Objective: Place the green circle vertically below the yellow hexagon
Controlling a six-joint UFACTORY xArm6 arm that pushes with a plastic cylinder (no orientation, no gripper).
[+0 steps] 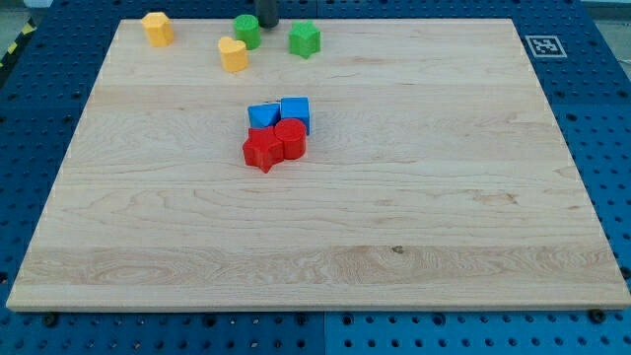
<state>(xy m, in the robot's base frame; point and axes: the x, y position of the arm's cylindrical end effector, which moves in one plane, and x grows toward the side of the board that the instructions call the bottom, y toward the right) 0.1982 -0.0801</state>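
Up at the view's top edge, my tip [267, 25] shows as the dark rod's lower end, just beside the green circle [246, 31] on that block's right, so close that I cannot tell whether they touch. There is no gripper on this arm, only the rod, so nothing is being grasped. The green circle sits near the top of the wooden worktop [444, 197], with a yellow block [233, 54] just below and to its left, close or touching; its exact shape is hard to make out. The yellow hexagon [157, 28] lies well apart toward the view's top left corner. A green star-like block [305, 39] stands to the right of my tip. Near the middle, four blocks huddle together: a blue triangle-like block [263, 115] and a blue cube [295, 111] behind, a red star-like block [261, 150] and a red cylinder [290, 138] in front. A black-and-white marker tag [543, 45] sits at the top right corner.
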